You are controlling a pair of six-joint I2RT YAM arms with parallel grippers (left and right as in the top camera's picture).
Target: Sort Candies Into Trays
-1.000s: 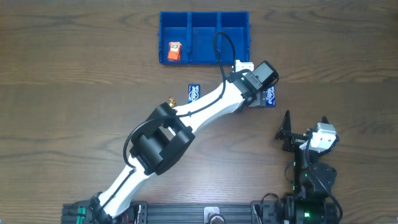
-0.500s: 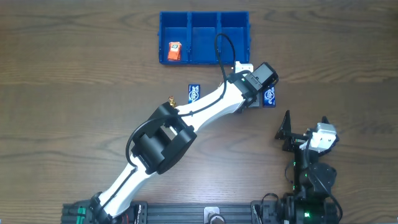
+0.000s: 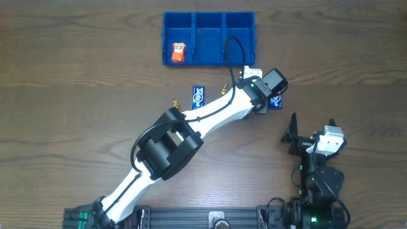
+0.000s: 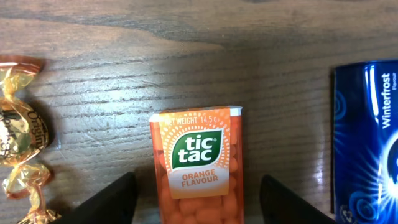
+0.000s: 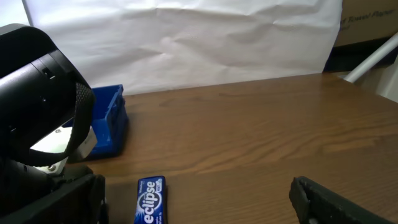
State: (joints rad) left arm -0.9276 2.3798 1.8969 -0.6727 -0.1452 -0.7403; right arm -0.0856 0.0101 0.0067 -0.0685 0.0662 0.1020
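Left wrist view has the left end effector (image 4: 199,194) spread wide, its fingers (image 4: 112,202) straddling without touching a rectangular orange plastic mint box (image 4: 198,149) on the wood-grain worktop (image 4: 186,56), with a crinkled gold-foil candy (image 4: 18,143) outside one finger and a glossy blue pack (image 4: 367,137) outside the other.
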